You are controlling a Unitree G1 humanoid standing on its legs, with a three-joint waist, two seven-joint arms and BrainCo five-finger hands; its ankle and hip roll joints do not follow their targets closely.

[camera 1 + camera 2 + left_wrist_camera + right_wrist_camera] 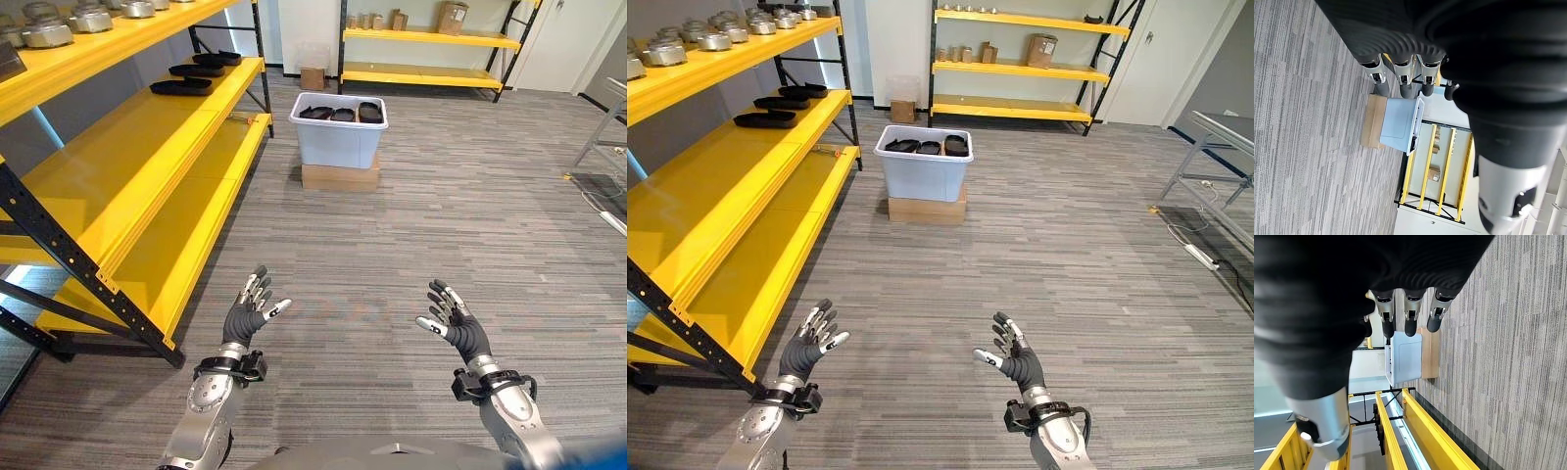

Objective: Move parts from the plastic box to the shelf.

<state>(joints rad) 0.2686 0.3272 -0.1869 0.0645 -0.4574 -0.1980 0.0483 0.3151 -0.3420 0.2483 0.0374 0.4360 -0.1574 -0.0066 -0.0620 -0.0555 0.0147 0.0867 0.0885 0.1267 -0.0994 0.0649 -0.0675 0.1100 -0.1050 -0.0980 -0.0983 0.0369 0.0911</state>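
Left hand (251, 309), right hand (453, 320), raised, fingers spread

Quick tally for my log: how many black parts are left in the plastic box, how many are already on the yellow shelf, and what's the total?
Black parts in the plastic box: 3
Black parts on the yellow shelf: 3
Total: 6

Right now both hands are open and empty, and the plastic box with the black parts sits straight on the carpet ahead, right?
Not quite. The box stands on a flat cardboard carton, not straight on the carpet, as the left eye view shows. The rest holds: the left hand and right hand are open and empty, and the black parts lie in the box.
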